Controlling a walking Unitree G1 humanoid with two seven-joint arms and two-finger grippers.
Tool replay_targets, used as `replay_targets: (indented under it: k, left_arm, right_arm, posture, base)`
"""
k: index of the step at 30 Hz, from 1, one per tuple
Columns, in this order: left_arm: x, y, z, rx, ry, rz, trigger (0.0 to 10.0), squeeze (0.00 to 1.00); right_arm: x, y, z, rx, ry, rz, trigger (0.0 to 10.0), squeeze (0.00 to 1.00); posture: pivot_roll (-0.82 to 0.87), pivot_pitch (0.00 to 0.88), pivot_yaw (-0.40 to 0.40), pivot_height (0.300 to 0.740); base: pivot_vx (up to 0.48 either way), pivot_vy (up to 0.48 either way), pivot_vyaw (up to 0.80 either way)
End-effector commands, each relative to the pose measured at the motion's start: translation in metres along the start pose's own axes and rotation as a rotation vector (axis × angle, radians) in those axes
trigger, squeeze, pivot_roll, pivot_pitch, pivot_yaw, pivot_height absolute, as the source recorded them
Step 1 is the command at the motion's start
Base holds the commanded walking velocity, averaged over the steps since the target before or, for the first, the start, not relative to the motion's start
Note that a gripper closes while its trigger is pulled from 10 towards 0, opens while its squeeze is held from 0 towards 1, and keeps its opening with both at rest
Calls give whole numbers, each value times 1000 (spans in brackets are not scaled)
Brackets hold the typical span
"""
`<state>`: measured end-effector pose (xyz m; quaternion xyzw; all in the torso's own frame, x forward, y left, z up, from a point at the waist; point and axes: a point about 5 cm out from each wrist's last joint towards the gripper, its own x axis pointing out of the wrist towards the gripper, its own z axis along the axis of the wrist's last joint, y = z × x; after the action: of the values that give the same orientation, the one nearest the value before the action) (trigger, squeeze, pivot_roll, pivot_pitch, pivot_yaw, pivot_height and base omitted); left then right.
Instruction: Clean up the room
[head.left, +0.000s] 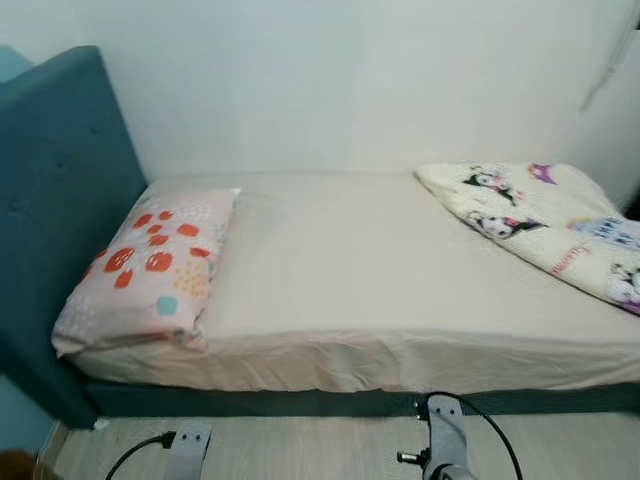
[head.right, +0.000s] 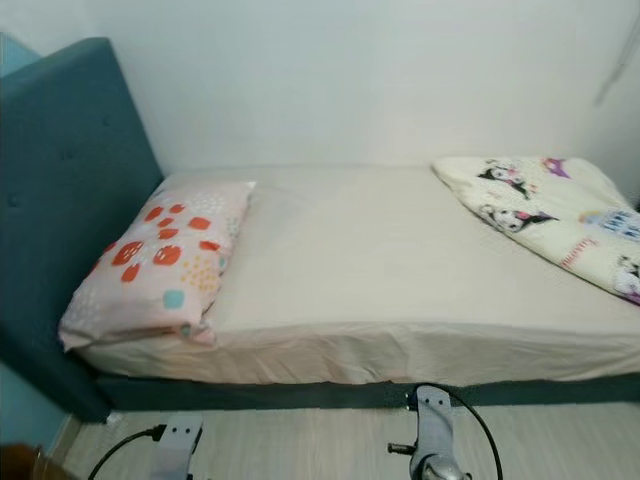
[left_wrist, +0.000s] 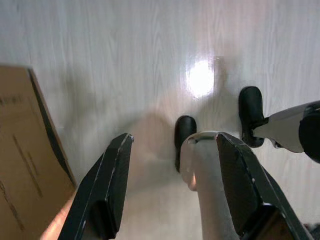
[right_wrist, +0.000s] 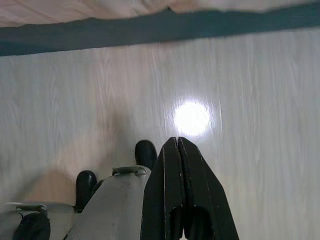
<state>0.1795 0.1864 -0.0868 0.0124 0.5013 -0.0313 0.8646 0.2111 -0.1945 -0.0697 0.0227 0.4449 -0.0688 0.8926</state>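
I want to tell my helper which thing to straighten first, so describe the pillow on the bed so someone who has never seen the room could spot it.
Find the bed with the tall teal headboard at the robot's left. The pillow lies flat on the cream sheet right against that headboard. It is pale pink with red-orange spots, unlike the cartoon-print blanket bunched at the opposite end.

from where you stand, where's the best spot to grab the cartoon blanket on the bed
Probably the blanket's near corner at the bed's front edge, coming from the robot's right side. It lies bunched on the right end of the mattress, its near edge closest to the right gripper, which hangs shut over the floor.
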Motion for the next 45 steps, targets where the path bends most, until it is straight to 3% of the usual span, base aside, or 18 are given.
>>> replay_targets:
  k: [1, 45]
  left_arm:
    - [0, -1, -2, 16, 11, -7, 10000, 0]
    - [-1, 3, 0, 1, 5, -2, 10000, 0]
  right_arm:
    - [0, -2, 6, 11, -24, -6, 10000, 0]
    - [1, 2, 11, 16, -49, -5, 10000, 0]
  posture:
    - [-8, 8, -5, 721]
    - [-4, 7, 1, 721]
  base:
    - [0, -480, 0]
    - [0, -480, 0]
